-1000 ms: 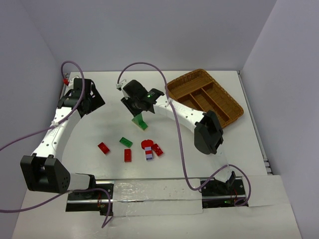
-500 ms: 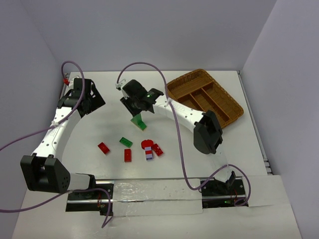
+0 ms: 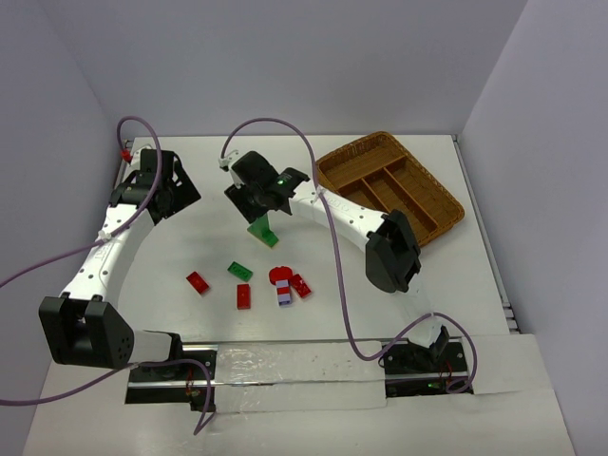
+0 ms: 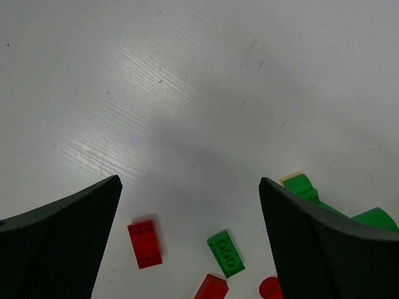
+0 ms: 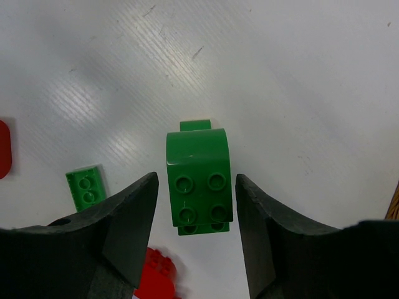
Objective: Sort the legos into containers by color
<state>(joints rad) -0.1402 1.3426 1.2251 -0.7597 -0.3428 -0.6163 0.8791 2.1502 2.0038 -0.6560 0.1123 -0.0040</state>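
right fingers [image 5: 132, 221] flank a curved-top, four-stud green brick [image 5: 198, 180].

Green brick stack [image 5: 198, 180] between the parted fingers of the right gripper [image 5: 196, 179]
A narrow gap shows on its left; a smaller green brick [image 5: 85, 189] lies farther left.

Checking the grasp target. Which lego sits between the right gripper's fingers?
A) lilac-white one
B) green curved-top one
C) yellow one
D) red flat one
B: in the right wrist view the green curved-top lego lies between the fingers of the right gripper, jaws standing apart on either side.
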